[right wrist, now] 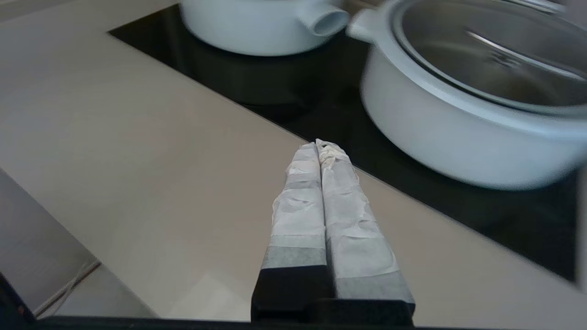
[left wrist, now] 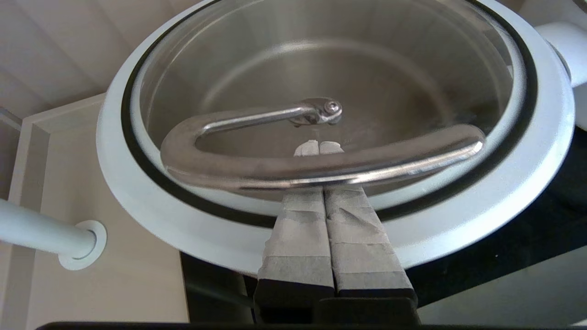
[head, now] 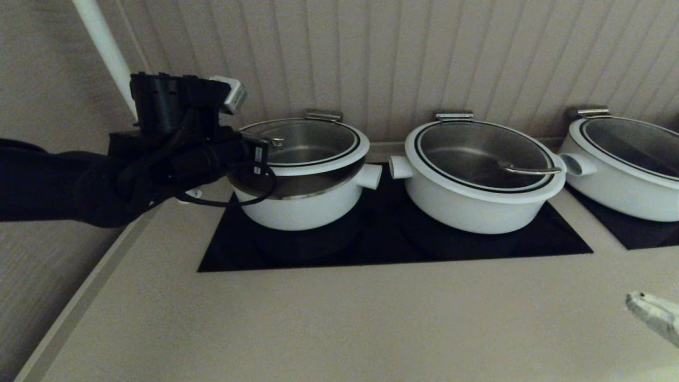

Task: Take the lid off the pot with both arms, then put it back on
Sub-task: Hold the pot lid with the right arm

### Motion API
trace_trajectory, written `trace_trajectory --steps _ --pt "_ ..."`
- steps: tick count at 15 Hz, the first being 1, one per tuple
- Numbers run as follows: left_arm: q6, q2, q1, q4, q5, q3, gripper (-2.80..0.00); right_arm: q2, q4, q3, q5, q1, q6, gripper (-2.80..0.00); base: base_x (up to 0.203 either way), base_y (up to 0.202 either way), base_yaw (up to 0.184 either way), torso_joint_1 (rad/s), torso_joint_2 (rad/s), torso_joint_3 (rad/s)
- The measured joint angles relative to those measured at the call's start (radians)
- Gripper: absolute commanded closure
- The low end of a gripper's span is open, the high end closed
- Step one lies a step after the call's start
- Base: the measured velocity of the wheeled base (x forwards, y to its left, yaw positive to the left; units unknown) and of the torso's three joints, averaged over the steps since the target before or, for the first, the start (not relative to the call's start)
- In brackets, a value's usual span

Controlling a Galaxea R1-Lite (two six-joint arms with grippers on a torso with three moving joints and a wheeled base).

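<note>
The lid (head: 329, 165), glass with a white ring, hangs tilted a little above the white pot (head: 297, 212) at the left of the cooktop. The pot's steel rim shows below it. My left gripper (head: 268, 142) is shut, its fingers slid together under the lid's steel bar handle (left wrist: 321, 167). The fingertips of my left gripper (left wrist: 319, 147) show beyond the bar, over the glass. My right gripper (head: 655, 313) is shut and empty over the counter at the front right. In the right wrist view the right gripper (right wrist: 318, 145) points at the cooktop's front edge, far from the pot (right wrist: 257, 27).
A wider lidded white pot (head: 477, 185) stands in the middle and another (head: 620, 170) at the right. The black cooktop (head: 382, 249) is set in the beige counter. A white pole (head: 103, 48) rises at the left, with a panelled wall behind.
</note>
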Motion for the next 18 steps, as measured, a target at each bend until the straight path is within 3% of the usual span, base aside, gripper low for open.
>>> trace_trajectory --steps 5,8,15,18 --pt "0.000 0.025 0.001 0.000 0.000 -0.027 0.00 0.345 -0.317 -0.022 0.067 0.044 -0.005 0.00 0.000 0.000 0.000 0.000 0.00 0.000" --pt "0.000 0.032 0.002 0.000 0.000 -0.034 0.00 0.522 -0.483 -0.095 0.095 0.140 0.024 0.00 0.000 0.000 0.000 0.000 0.00 0.000" --pt "-0.001 0.035 0.002 0.000 0.000 -0.037 0.00 0.793 -0.513 -0.291 0.100 0.305 0.030 0.00 0.000 0.000 0.000 0.000 0.00 0.000" --pt "-0.001 0.036 0.002 0.000 0.000 -0.037 0.00 0.903 -0.592 -0.374 0.098 0.358 0.026 0.00 0.000 0.000 0.000 0.000 0.00 0.000"
